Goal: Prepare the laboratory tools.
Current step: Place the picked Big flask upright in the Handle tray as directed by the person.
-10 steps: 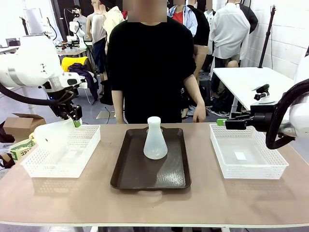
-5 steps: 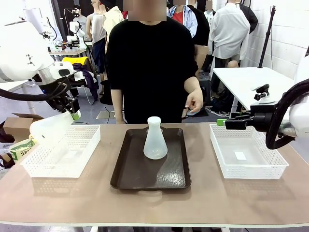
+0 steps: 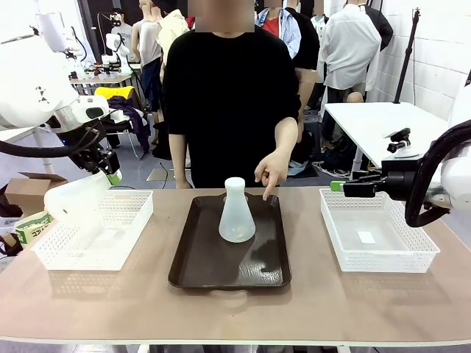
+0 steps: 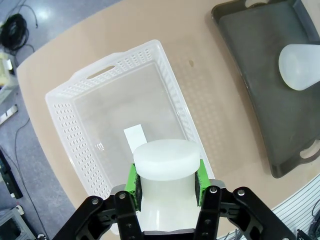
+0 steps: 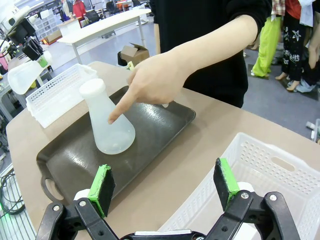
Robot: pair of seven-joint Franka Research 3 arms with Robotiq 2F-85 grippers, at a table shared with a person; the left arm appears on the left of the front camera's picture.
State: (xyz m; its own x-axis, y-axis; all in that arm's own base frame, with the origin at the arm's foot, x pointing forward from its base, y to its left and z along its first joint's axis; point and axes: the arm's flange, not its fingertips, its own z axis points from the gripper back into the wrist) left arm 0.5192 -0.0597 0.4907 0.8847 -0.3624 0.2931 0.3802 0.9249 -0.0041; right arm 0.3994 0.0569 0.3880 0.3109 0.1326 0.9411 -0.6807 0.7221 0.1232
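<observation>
One frosted-white flask (image 3: 73, 202) hangs tilted on its side above the left mesh basket (image 3: 132, 220), with my left gripper (image 3: 110, 176) shut on its neck. In the left wrist view the flask (image 4: 165, 160) fills the gap between the green pads (image 4: 132, 181) of the left gripper (image 4: 166, 181), over the basket (image 4: 100, 95). The other flask (image 3: 237, 213) stands upright on the dark brown tray (image 3: 221, 272), also the flask (image 5: 107, 125) in the right wrist view. My right gripper (image 3: 338, 186) is open and empty above the right basket (image 3: 383, 257).
The person stands at the far side; one hand (image 3: 271, 173) points a finger down beside the upright flask, seen close as the hand (image 5: 150, 80). A white slip lies in each basket. Bare tabletop runs along the near edge in front of the tray.
The person's hand came forward and down from the hip to point at the tray beside the flask. My left gripper lifted its flask slightly up and left. The right arm stayed still.
</observation>
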